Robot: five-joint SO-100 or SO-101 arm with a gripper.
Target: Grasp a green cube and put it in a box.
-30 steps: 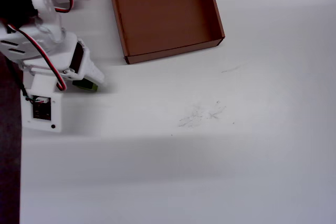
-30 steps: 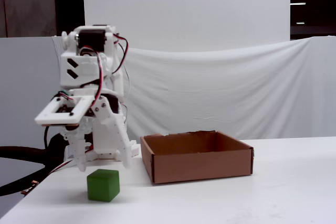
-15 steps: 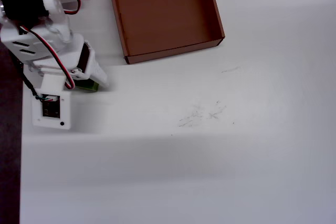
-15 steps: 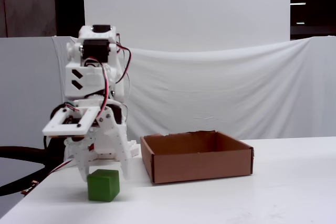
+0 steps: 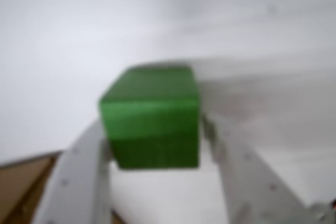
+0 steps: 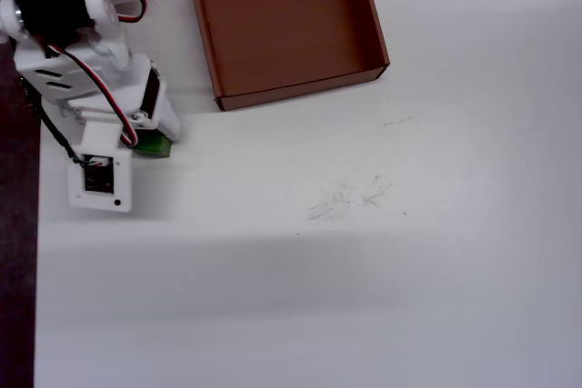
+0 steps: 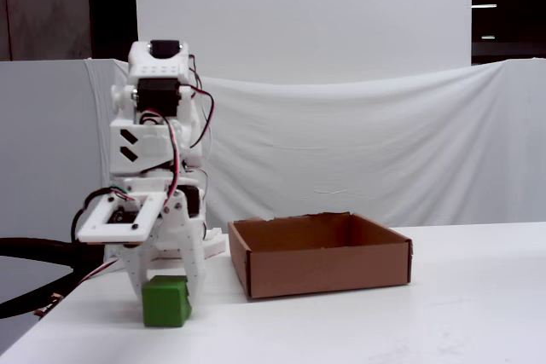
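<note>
The green cube sits between my gripper's two white fingers, which press on its left and right sides. In the overhead view the cube peeks out from under the gripper, below and left of the box. In the fixed view the cube is at table level in the gripper, left of the brown cardboard box. I cannot tell whether the cube touches the table. The box is empty.
The white arm base stands at the table's far left, by the dark table edge. A white cloth backdrop hangs behind the table. A blurred brown patch shows at the wrist view's lower left.
</note>
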